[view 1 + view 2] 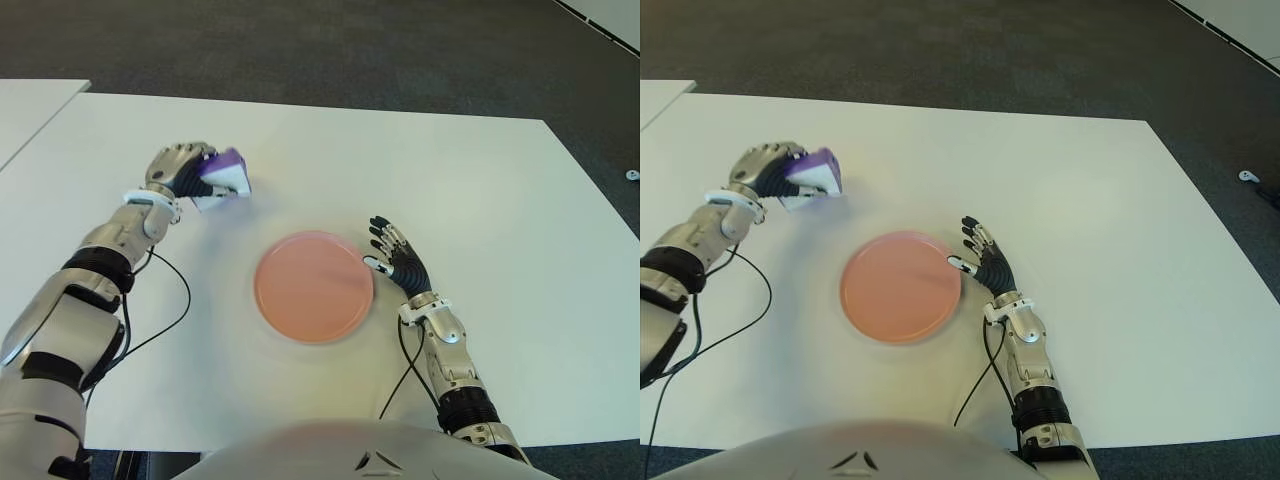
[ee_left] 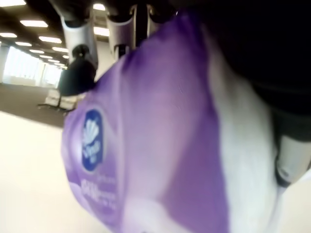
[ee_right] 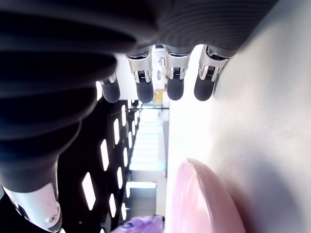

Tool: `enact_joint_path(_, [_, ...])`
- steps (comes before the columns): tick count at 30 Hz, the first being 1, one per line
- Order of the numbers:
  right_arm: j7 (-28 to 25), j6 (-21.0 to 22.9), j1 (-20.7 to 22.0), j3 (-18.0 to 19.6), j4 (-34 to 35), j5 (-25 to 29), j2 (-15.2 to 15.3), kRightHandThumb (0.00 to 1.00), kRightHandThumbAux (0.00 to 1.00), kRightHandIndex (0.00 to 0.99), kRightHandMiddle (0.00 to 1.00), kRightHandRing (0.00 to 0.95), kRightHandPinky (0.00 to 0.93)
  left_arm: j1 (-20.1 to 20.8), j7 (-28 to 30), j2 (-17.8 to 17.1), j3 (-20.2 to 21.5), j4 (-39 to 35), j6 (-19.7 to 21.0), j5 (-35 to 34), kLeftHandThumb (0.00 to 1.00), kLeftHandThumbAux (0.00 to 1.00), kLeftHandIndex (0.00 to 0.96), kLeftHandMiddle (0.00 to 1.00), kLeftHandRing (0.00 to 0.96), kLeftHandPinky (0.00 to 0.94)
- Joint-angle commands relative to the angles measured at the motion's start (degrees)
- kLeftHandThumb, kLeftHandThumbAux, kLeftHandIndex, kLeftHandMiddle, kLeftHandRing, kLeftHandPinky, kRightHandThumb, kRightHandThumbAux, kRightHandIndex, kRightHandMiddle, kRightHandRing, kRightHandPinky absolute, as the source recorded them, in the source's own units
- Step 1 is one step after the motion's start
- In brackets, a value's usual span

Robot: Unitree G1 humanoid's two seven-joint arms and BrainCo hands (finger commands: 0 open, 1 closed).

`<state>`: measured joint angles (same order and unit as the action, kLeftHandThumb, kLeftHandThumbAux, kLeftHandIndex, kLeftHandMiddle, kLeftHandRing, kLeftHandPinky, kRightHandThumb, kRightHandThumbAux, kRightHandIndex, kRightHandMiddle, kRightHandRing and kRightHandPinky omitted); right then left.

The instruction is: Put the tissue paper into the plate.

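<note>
The tissue paper [image 1: 226,176], a soft purple and white pack, is held in the curled fingers of the left hand [image 1: 180,170] above the white bench [image 1: 480,180], off to the robot's left and beyond the pink plate [image 1: 313,286], not yet over it. Because the pack is soft and the fingers cover only one end, I think it could slip or tilt on the way and land on the rim or beside the plate. The right hand [image 1: 396,257] shows with fingers spread and empty, just beside the plate's right edge, and a wide swing could bump it.
</note>
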<state>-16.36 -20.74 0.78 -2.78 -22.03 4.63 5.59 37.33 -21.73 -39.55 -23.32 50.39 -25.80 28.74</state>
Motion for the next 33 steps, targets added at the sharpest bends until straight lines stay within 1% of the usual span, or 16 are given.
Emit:
enact_joint_path(1, [0.3,11.4,-7.7,-1.2,-10.7,-1.1,-0.7,0.032,0.684,0.0,0.0,0.0,0.0,-11.1,4.5,-3.7,10.5,-28.6,-1.9,-8.0,0.74,0.697,0.443,0.827,0.822,0.825])
enact_joint_path(3, [0.4,11.3,-7.6,-1.3,-10.7,-1.3,-0.6,0.032,0.681,0.0,0.0,0.0,0.0,-12.4,3.5,-3.8,12.0,-32.8,-4.0,-7.8,0.742,0.697,0.443,0.839,0.836,0.839])
enact_joint_path(5, [0.4,11.2,-7.4,-1.3,-10.8,-1.3,-0.7,0.031,0.679,0.0,0.0,0.0,0.0,-13.7,2.9,-3.8,13.2,-36.4,-4.9,-7.2,0.744,0.697,0.443,0.847,0.845,0.85])
enact_joint_path(7, [0.4,11.1,-7.3,-1.4,-10.9,-1.4,-0.7,0.031,0.676,0.0,0.0,0.0,0.0,-15.6,3.7,-3.6,14.5,-40.7,-4.8,-7.8,0.745,0.697,0.443,0.853,0.852,0.855])
enact_joint_path(9, [0.4,11.0,-7.1,-1.5,-11.1,-1.4,-0.7,0.031,0.671,0.0,0.0,0.0,0.0,-16.9,4.6,-3.3,15.4,-43.4,-4.3,-8.2,0.746,0.697,0.443,0.858,0.857,0.857])
enact_joint_path(11, [0.4,10.9,-6.9,-1.6,-11.4,-1.4,-0.8,0.031,0.669,0.0,0.0,0.0,0.0,-19.0,5.2,-2.4,16.2,-48.3,-3.4,-8.0,0.747,0.696,0.443,0.86,0.861,0.861])
enact_joint_path(14, [0.5,10.8,-6.7,-1.6,-11.6,-1.5,-0.9,0.03,0.666,0.0,0.0,0.0,0.0,-21.5,6.2,-1.0,16.7,-53.9,-2.5,-7.3,0.749,0.696,0.443,0.862,0.864,0.864])
enact_joint_path(16, [0.6,10.8,-6.6,-1.7,-11.6,-1.5,-1.0,0.03,0.667,0.0,0.0,0.0,0.0,-22.3,6.9,-0.6,16.7,-56.1,-2.3,-6.8,0.749,0.696,0.443,0.863,0.867,0.866])
enact_joint_path(21, [0.9,10.6,-6.4,-1.7,-11.9,-1.5,-1.2,0.03,0.67,0.0,0.0,0.0,0.0,-24.8,9.7,0.9,16.1,-59.4,-3.5,-8.2,0.751,0.696,0.443,0.863,0.869,0.863])
enact_joint_path(24, [1.0,10.5,-6.3,-1.7,-12.2,-1.5,-1.3,0.03,0.671,0.0,0.0,0.0,0.0,-25.9,11.4,1.9,16.0,-60.0,-4.1,-8.7,0.751,0.695,0.444,0.861,0.866,0.859])
enact_joint_path(25, [1.0,10.3,-6.2,-1.7,-12.3,-1.6,-1.3,0.03,0.671,0.0,0.0,0.0,0.0,-26.2,12.7,2.0,15.3,-60.1,-4.8,-9.3,0.751,0.695,0.444,0.86,0.866,0.859])
enact_joint_path(27, [1.1,10.0,-6.2,-1.8,-12.5,-1.6,-1.3,0.03,0.671,0.0,0.0,0.0,0.0,-26.6,15.7,1.9,13.9,-60.0,-6.2,-10.7,0.751,0.695,0.444,0.856,0.862,0.856])
enact_joint_path(30, [1.2,9.7,-6.1,-1.8,-12.8,-1.6,-1.3,0.029,0.67,0.0,0.0,0.0,0.0,-26.7,18.7,2.1,13.6,-60.1,-7.2,-11.7,0.751,0.695,0.444,0.853,0.859,0.852])
enact_joint_path(33, [1.4,9.5,-6.0,-1.8,-12.9,-1.7,-1.4,0.029,0.669,0.0,0.0,0.0,0.0,-26.3,21.0,2.3,11.8,-57.8,-9.8,-9.8,0.75,0.695,0.444,0.849,0.853,0.841])
